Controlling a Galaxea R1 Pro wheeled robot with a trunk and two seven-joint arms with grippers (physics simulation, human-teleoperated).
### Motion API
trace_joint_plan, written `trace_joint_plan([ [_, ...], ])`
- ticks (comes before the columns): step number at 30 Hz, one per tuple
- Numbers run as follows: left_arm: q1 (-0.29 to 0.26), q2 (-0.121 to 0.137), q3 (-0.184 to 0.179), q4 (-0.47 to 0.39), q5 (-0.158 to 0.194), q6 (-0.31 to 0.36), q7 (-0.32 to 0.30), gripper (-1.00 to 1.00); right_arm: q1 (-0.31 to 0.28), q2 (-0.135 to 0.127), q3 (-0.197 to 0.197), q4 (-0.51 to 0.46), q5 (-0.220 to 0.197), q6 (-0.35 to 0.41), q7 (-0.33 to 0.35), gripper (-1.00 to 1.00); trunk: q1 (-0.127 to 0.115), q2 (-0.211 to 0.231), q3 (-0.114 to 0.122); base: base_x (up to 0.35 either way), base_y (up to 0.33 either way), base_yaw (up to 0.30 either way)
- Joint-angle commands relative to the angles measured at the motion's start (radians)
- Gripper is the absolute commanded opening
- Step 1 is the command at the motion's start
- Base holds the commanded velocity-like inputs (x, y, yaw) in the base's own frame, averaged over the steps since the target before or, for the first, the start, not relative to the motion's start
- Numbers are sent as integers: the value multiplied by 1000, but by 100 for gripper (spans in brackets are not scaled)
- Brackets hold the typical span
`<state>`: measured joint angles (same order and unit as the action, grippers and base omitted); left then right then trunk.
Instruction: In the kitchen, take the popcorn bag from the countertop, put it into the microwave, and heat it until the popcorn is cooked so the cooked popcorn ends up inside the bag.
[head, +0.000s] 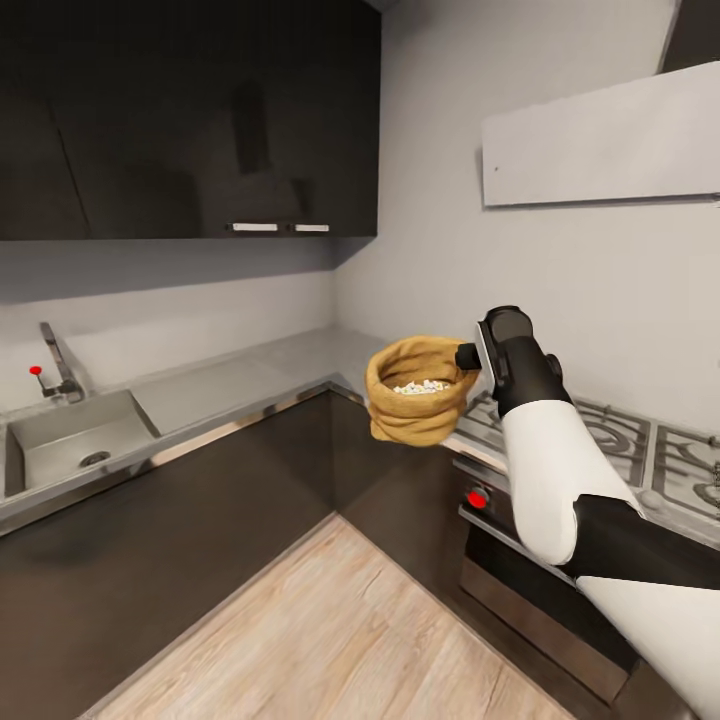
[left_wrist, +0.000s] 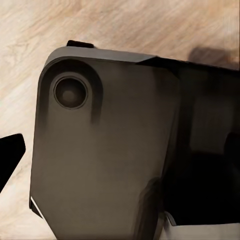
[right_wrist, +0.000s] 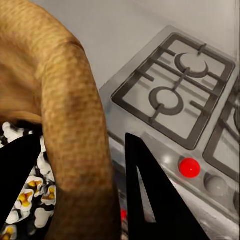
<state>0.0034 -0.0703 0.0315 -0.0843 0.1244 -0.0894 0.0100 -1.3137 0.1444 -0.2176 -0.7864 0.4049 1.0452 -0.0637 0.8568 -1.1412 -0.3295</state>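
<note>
Bag: popcorn bag (head: 418, 390) held aloft off the counter (head: 225, 385) corner, white popcorn (head: 421, 386) inside.
Right claw (head: 470, 357): clamped on the rim at the bag's 3 o'clock.
Left claw: cannot tell.
Risk: one-sided rim hold; tilting could spill popcorn onto the stove (head: 610, 440).

Foreground: a large dark grey rounded panel (left_wrist: 105, 150) bore a round recessed disc (left_wrist: 70, 91).
Background: pale wood-plank floor (left_wrist: 125, 25) lay behind it.
</note>
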Motion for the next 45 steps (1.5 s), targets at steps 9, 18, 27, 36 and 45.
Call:
trace_joint_plan([
  [9,0,0,2,-1,6,-1,1,100,-1,1,-5,-1,-5,2,-7,-100,-1,-1,-1,-349,0,0],
  [18,0,0,2,-2,6,-1,1,100,-1,2,-6,-1,-6,2,-7,-100,-1,-1,-1,-349,0,0],
  [27,1,0,1,-1,6,-1,1,100,-1,0,-8,1,-5,2,-6,-100,-1,-1,-1,-349,0,0],
  [36,0,0,1,-2,2,-1,1,100,-1,11,-9,-1,-15,2,1,-100,-1,-1,-1,-349,0,0],
  [45,0,0,1,-2,1,-1,1,100,-1,12,-9,-1,-14,2,1,-100,-1,-1,-1,-349,0,0],
])
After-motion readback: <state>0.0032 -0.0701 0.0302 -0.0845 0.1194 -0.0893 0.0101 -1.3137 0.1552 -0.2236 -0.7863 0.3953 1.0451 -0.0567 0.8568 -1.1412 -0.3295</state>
